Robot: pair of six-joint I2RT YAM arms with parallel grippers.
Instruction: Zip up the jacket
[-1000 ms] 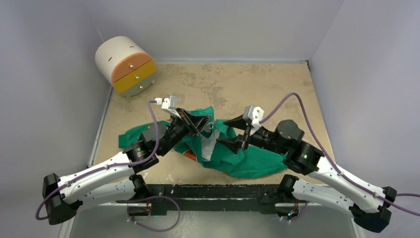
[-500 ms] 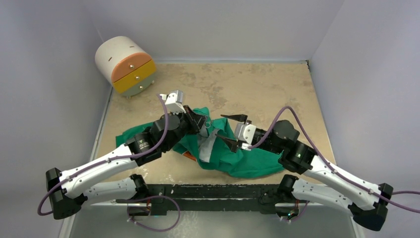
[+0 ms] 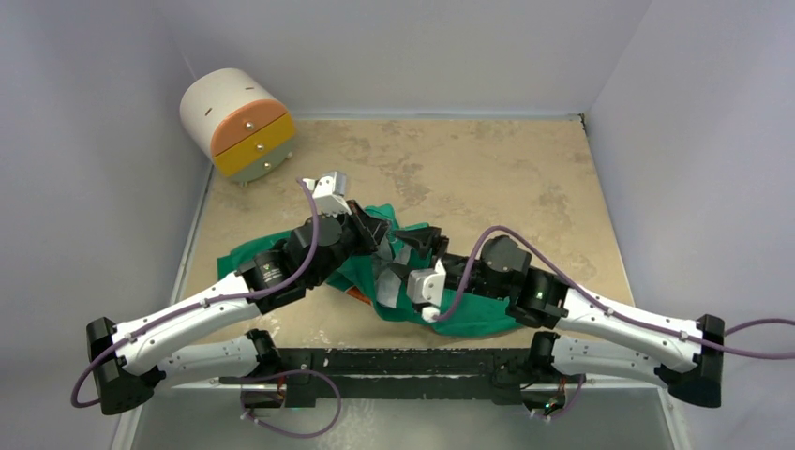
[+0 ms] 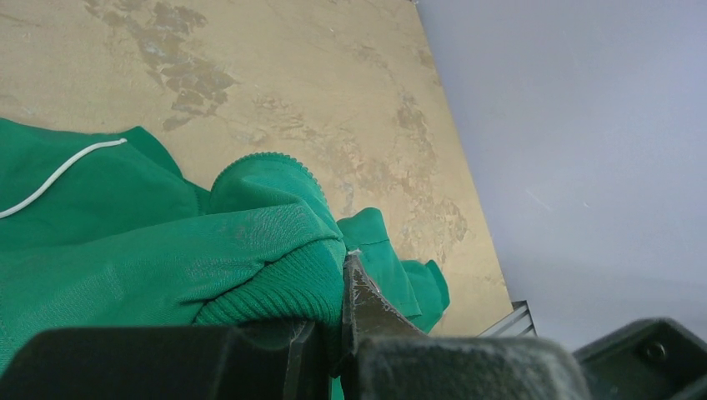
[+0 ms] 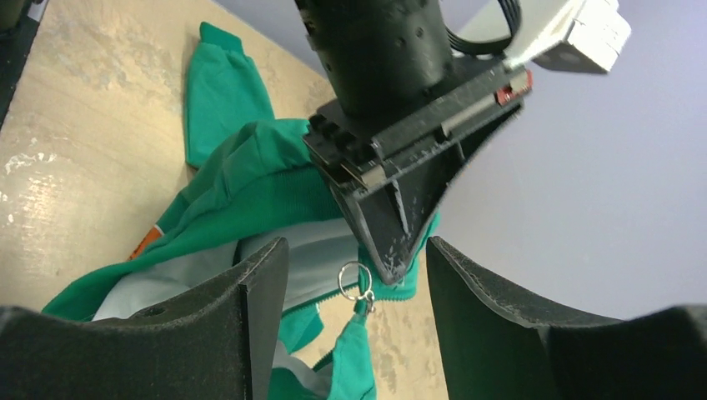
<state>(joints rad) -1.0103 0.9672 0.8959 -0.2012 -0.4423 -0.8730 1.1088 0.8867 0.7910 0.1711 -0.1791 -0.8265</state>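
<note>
The green jacket (image 3: 242, 258) lies crumpled mid-table, front open, with pale grey lining (image 5: 208, 271) showing. My left gripper (image 3: 380, 234) is shut on its ribbed hem (image 4: 275, 287) by the zip's lower end and holds it lifted; in the right wrist view the left gripper's fingertips (image 5: 390, 242) pinch green fabric. My right gripper (image 5: 357, 258) is open. Its fingers (image 5: 250, 292) stand on either side of the silver zip pull ring (image 5: 353, 280), not touching it. In the top view the right gripper (image 3: 410, 255) sits just right of the left one.
A white cylindrical drawer unit (image 3: 239, 122) with orange and yellow drawer fronts stands at the back left. Grey walls close in the tan table (image 3: 525, 178) on three sides. A black rail (image 3: 394, 361) runs along the near edge.
My right arm has swung left and rolled over, bringing its open fingers around the zip ring. My left gripper shifted slightly with the hem, then held still.
</note>
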